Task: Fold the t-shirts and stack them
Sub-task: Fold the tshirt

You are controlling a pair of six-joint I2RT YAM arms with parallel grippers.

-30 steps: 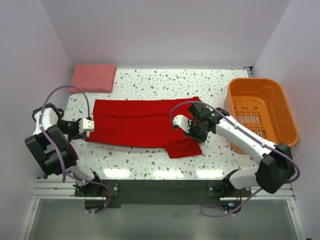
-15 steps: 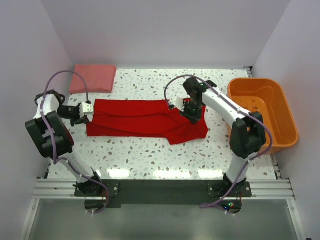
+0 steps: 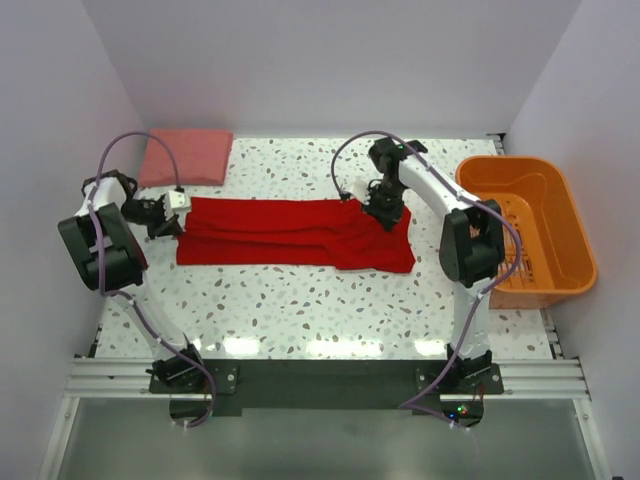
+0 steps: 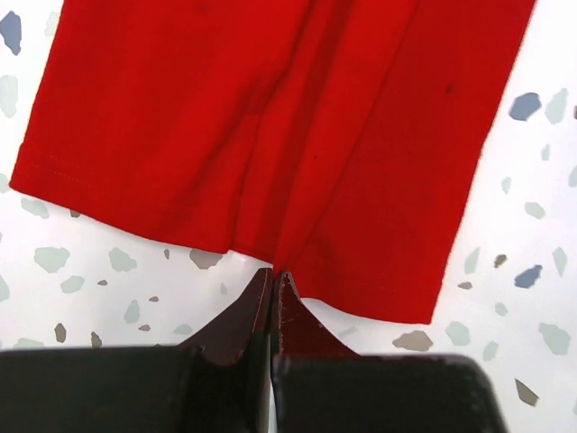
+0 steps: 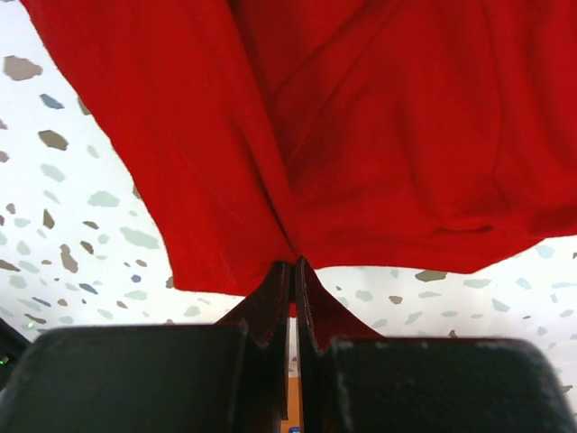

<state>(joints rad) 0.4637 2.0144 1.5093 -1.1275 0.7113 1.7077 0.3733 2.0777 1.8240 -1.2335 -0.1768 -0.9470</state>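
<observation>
A bright red t-shirt lies folded into a long strip across the middle of the table. My left gripper is shut on the shirt's left edge; in the left wrist view its tips pinch the red hem. At the strip's right end, the right gripper is shut on the cloth; the right wrist view shows red fabric bunched between its tips. A salmon-pink t-shirt lies folded at the table's back left corner.
An orange slatted basket stands at the right edge of the speckled table. White walls close in the back and both sides.
Both grippers have carried the near edge of the red t-shirt away from the arm bases, folding it over into a narrower strip. Both arms now reach further back.
</observation>
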